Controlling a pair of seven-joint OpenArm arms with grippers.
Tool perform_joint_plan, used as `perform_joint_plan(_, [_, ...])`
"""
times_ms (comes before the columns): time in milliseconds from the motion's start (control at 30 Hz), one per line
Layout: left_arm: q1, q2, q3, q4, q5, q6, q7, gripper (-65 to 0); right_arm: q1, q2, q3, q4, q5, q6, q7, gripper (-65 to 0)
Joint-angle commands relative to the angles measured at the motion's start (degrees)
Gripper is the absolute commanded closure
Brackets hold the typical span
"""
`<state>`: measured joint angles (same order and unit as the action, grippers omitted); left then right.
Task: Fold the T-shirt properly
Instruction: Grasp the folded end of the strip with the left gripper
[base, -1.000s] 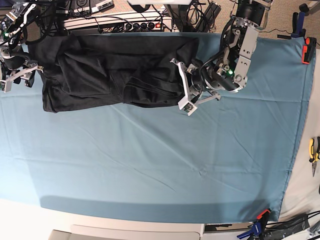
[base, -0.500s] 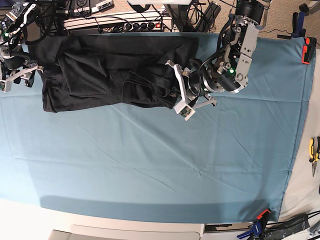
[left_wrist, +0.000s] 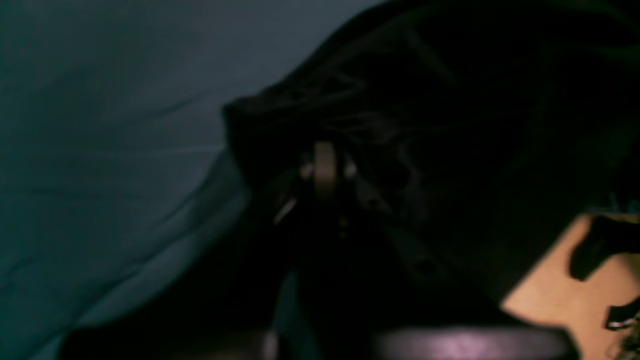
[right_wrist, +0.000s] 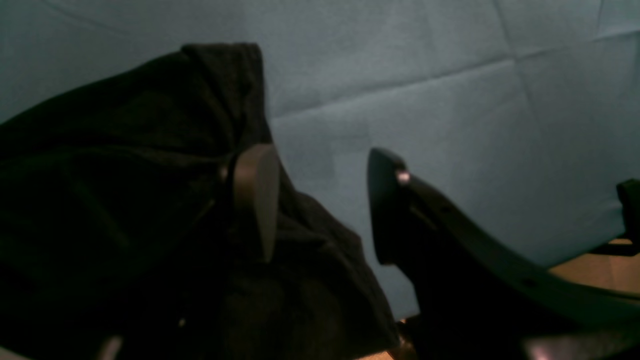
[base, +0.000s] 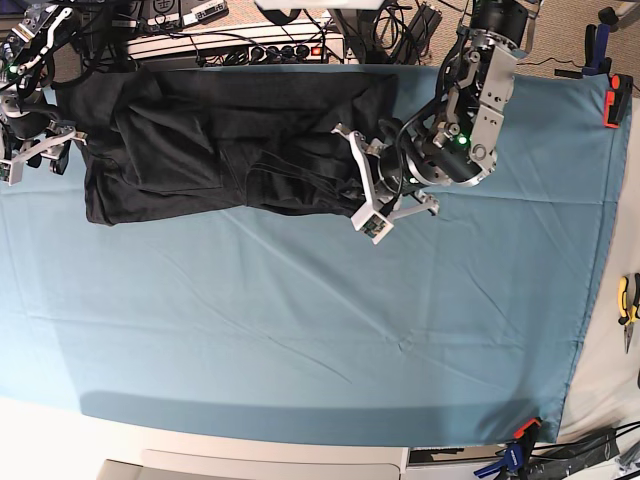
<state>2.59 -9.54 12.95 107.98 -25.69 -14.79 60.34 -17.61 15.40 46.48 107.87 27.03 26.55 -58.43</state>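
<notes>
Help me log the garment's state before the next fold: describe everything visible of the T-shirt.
The T-shirt is plain black, soft cotton-looking fabric, lying rumpled and partly folded along the far edge of the blue table cloth. Layers overlap in creased folds; no print shows. The left gripper is shut on its bunched edge nearest the table's middle. At the opposite end the right gripper stands open, well above the cloth, gripping nothing.

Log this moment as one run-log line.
T-shirt: bunched, partly folded | left gripper: shut on T-shirt edge | right gripper: open beside T-shirt | blue cloth

Big blue table cloth covers the table, clamps on its edges, cables and power strip behind.
</notes>
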Motion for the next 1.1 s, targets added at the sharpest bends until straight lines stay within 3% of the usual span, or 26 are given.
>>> perform_joint_plan(0, [-0.5,0.2,-0.07,1.03,-1.25,-0.02,-1.16,0.0,0.31,1.29,0.33,0.74,0.55,-0.24,1.46,-28.9])
perform_joint_plan(367, [2.51,0.63,-0.07,1.03,-3.85,-1.6,-1.01,0.0,0.31,1.29,0.33,0.74,0.57,-0.24,1.55,-28.9])
perform_joint_plan(867, [2.45,0.61,-0.07,1.03,8.24,-1.66,-2.6,0.0,0.31,1.29,0.33,0.74,0.59,-0.24,2.56,-28.9])
perform_joint_plan(1067, [2.49,0.46,-0.07,0.98,11.19,-0.02,-2.89,0.0,0.31,1.29,0.33,0.74,0.61,-0.24,2.56,-28.9])
